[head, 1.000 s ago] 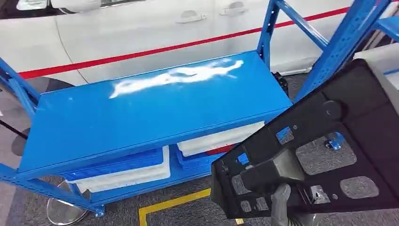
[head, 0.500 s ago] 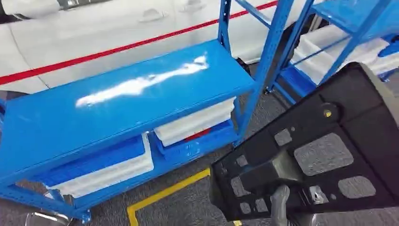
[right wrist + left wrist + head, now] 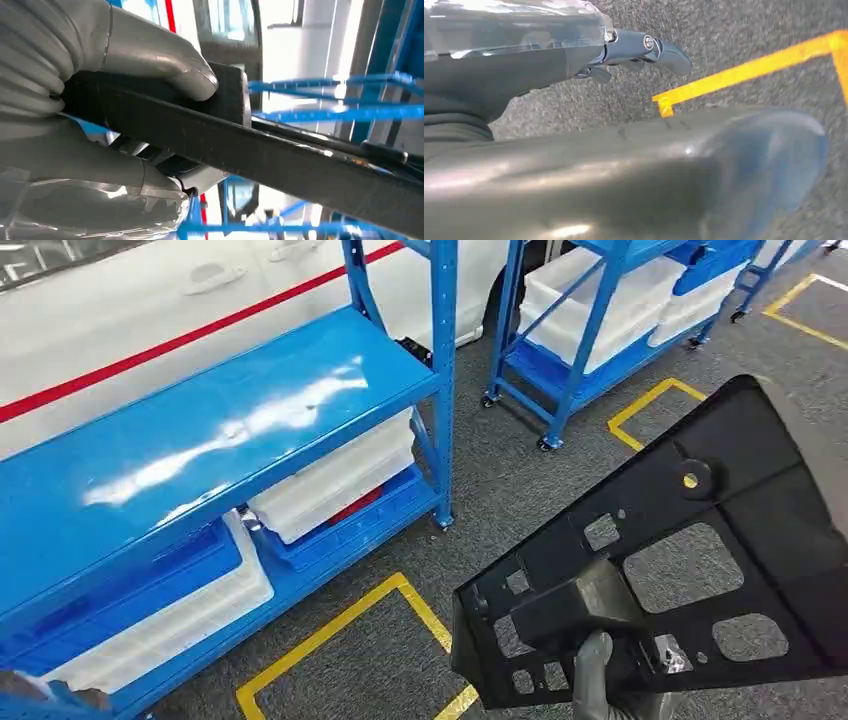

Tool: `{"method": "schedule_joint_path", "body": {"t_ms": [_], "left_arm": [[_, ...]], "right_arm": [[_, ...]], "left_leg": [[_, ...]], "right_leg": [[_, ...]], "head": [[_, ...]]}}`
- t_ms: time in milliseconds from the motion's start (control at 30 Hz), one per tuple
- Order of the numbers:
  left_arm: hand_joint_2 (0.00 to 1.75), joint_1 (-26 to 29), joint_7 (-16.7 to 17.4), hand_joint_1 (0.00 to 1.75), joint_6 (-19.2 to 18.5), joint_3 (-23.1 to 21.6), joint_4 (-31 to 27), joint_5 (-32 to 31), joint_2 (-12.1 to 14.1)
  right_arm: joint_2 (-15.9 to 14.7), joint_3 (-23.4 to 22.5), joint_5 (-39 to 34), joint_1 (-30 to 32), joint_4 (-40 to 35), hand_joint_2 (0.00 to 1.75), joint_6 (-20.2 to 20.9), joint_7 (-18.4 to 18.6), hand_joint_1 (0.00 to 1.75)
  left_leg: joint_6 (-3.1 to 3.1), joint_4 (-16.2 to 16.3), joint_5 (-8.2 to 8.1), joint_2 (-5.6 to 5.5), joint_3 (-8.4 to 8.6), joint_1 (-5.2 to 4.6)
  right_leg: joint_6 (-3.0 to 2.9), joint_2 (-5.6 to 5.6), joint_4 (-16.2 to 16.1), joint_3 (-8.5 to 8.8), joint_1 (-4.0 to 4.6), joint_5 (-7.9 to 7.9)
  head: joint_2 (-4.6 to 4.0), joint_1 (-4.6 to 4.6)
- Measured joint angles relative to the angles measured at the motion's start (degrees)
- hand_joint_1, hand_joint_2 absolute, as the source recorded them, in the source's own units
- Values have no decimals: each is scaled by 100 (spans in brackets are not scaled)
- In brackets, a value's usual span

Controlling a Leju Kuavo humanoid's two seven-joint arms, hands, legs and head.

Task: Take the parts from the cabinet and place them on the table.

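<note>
Fingers of our right hand point(image 3: 600, 685) grip the black part point(image 3: 690, 570) at five o'clock, up over the floor. Our left hand point(image 3: 634, 52) hangs, fingers loose, holding nothing.

Right hand point(image 3: 100, 115): grey ribbed cover, thick grey thumb; left hand point(image 3: 644, 50) dark-fingered.

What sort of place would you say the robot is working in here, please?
Probably a car factory or parts store: blue steel racks hold white bins, yellow floor tape marks bays, a white car body stands behind, and the right hand carries a black part.
</note>
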Motion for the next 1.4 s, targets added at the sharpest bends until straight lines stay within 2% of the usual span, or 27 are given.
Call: {"method": "schedule_joint_path", "body": {"t_ms": [67,133,167,200,233,267,367,433,500,567,633,667,700,733,767,867,933,967,1033,1067,1100,1167,1200,1233,1300,1367,1400], "left_arm": [[0,4,0,0,-2,0,0,-2,0],[0,2,0,0,-9,0,0,-2,2],[0,-3,0,0,-9,0,0,-2,2],[0,5,0,0,-9,0,0,-2,19],[0,20,7,0,-9,0,2,-2,55],[0,11,6,0,-9,0,2,-8,37],[0,-46,22,0,-9,0,2,-4,39],[0,-31,37,0,-9,0,2,-9,39],[0,2,57,0,-9,0,2,-11,39],[0,10,87,0,-11,0,2,-20,39],[0,0,96,0,-11,0,2,-22,35],[0,-6,105,0,-11,0,2,-26,35],[0,-12,107,0,-11,0,2,-31,37],[0,-6,116,0,-11,0,2,-33,46],[0,-7,120,0,-11,0,2,-39,46],[0,-58,131,0,-22,-2,2,-63,44],[0,-56,136,0,-26,-2,2,-81,44],[0,-45,140,0,-26,-2,2,-85,44],[0,-24,142,0,-26,-4,2,-98,44],[0,-25,144,0,-28,-4,2,-98,44],[0,-20,151,0,-33,-4,2,-105,44],[0,-15,157,0,-37,-4,2,-109,44],[0,-17,157,0,-44,-4,2,-109,46],[0,-3,159,0,-44,-4,4,-109,52],[0,-15,157,0,-48,-6,7,-116,52],[0,-61,157,0,-52,-6,7,-116,52],[0,-57,157,0,-57,-6,7,-114,48]], "right_arm": [[0,-11,13,14,2,175,0,0,175],[2,-29,35,30,2,175,-4,0,175],[4,-37,44,34,2,175,-7,0,175],[22,-46,50,37,2,175,-5,0,175],[42,-53,52,34,4,175,-7,0,175],[48,-57,59,46,4,175,-7,0,175],[74,-72,74,92,0,175,-9,0,175],[79,-79,96,121,0,175,-24,-4,175],[79,-90,105,129,4,175,-24,0,175],[79,-118,116,168,13,175,-26,0,175],[81,-144,118,181,22,175,-26,0,175],[81,-153,122,184,22,175,-26,0,175],[81,-158,133,189,22,175,-26,0,175],[85,-160,138,187,22,175,-31,2,175],[98,-166,142,210,22,175,-35,-2,175],[131,-190,155,274,17,175,-46,0,175],[168,-214,170,301,13,175,-52,0,175],[184,-219,179,302,13,175,-52,0,175],[192,-232,195,306,13,175,-77,0,175],[195,-241,201,326,13,175,-83,0,175],[206,-249,214,353,13,175,-100,0,175],[225,-265,223,378,13,175,-101,0,175],[234,-273,223,379,13,175,-101,0,175],[242,-282,227,381,13,175,-101,-2,175],[256,-284,236,388,13,175,-101,0,175],[256,-291,236,417,13,175,-101,-2,175],[256,-293,236,428,11,175,-101,0,175]], "left_leg": [[46,397,-47,-28,-54,-18],[149,-218,337,-67,369,-52],[227,-798,582,-199,706,-91],[327,-1247,647,-477,930,-116],[358,-1394,610,-624,1028,-99],[321,-1402,653,-567,1022,-122],[387,-1625,792,-357,1052,-103],[431,-1735,881,-179,1091,-93],[433,-1713,888,9,1036,-101],[426,-1666,885,195,975,-93],[381,-1588,855,354,925,-68],[336,-1527,821,422,908,-50],[287,-1452,781,469,908,-50],[228,-1384,723,510,847,-92],[195,-1353,709,548,857,-88],[106,-1355,719,717,908,-57],[45,-1066,414,195,788,-10],[39,-684,163,55,632,-8],[45,264,-249,-23,208,-8],[54,467,-252,-24,116,-9],[74,380,-114,-30,159,-9],[125,-426,385,-93,539,-9],[156,-968,637,-260,792,-7],[185,-1252,598,-621,895,-7],[179,-1291,632,-527,862,-34],[240,-1305,677,-413,869,-61],[311,-1391,751,-311,877,3]], "right_leg": [[-14,179,26,-112,54,78],[-17,348,34,-159,94,128],[-11,436,37,-159,113,149],[-10,486,37,-168,94,165],[34,530,41,-203,111,197],[82,594,32,-219,49,238],[191,761,-26,-240,54,328],[227,205,268,-394,72,44],[306,74,1121,-784,21,-427],[378,47,1669,-1002,-32,-573],[453,-23,1188,-686,-94,-258],[486,-140,668,-364,-115,-44],[508,-389,215,-67,-128,74],[417,-524,105,-36,-54,-31],[313,-409,110,-61,-78,-2],[180,-240,96,-127,-28,34],[95,-117,72,-160,-56,93],[66,-64,73,-187,-51,113],[41,99,80,-247,-17,151],[42,179,87,-263,-5,165],[49,268,91,-268,1,175],[74,438,106,-266,3,192],[92,515,114,-267,0,203],[133,575,130,-298,8,225],[218,694,127,-357,-31,276],[318,834,72,-368,-41,343],[317,768,112,-393,-41,335]], "head": [[0,0],[0,2],[0,0],[0,4],[0,31],[0,2],[0,2],[0,28],[0,26],[0,28],[0,26],[0,28],[0,30],[0,33],[0,9],[0,-7],[0,-17],[0,-20],[0,-18],[0,-18],[0,-16],[0,-18],[0,-18],[0,-9],[0,-9],[0,-11],[0,-4]]}}
